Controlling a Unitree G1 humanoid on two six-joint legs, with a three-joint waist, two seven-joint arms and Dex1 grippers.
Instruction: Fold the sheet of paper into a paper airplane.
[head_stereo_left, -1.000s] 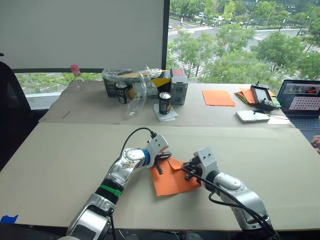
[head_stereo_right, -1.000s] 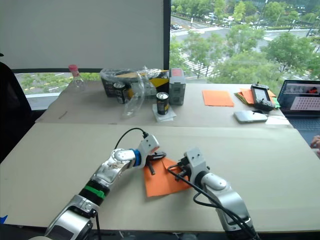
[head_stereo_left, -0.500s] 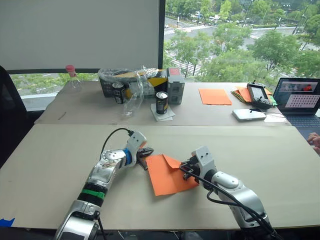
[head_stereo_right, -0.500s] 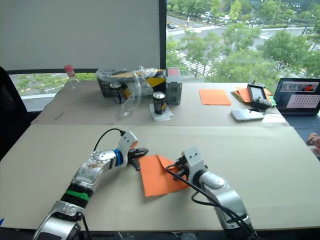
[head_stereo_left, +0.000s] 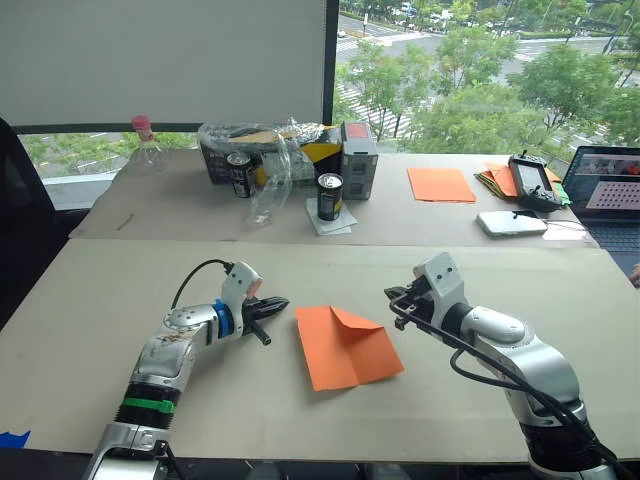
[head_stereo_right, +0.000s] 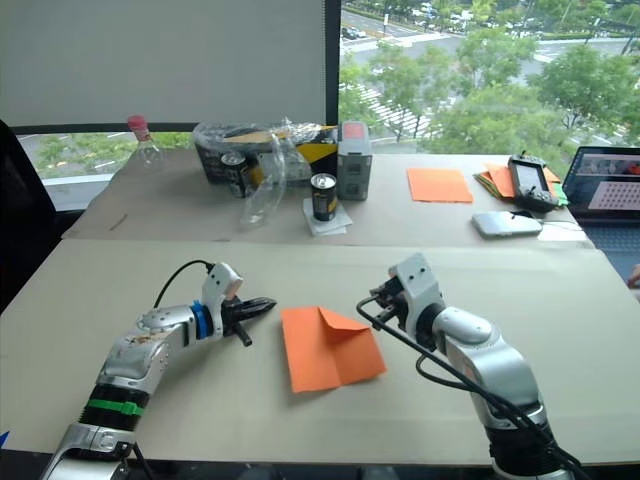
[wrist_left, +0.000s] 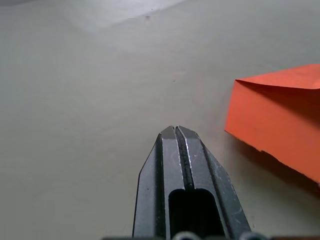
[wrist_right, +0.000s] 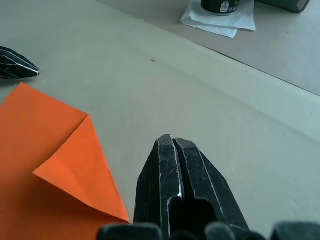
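A plain grey screen on the left and a big window on the right with trees and a street outside fill the top of the frame, and below them sit 2 tan tables (head_stereo_left: 110, 300) pushed together. Dead center in the lower half lies the sheet of paper (head_stereo_left: 345, 347), bright orange, flat on the near table with 1 upper corner folded down into a small triangular flap, so I'd say the airplane is barely started. Nothing is touching it. The left gripper (head_stereo_left: 268, 304) sits just left of the sheet with its fingers pressed together and nothing between them, tip aimed at the paper's edge. The right gripper (head_stereo_left: 399, 300) hovers just right of the flap, also closed up and empty. My guess is both are parked beside the sheet so the fold can be checked before the next crease. Up on the far table, middle of the frame, are 2 dark cans (head_stereo_left: 329, 197), a box under crinkly plastic (head_stereo_left: 270, 160) and a clear bottle with a pink cap (head_stereo_left: 146, 147); upper right has a smooth orange sheet (head_stereo_left: 439, 184), a paper pile (head_stereo_left: 495, 180) and a laptop (head_stereo_left: 606, 195). Can labels and the laptop screen are too small to read.
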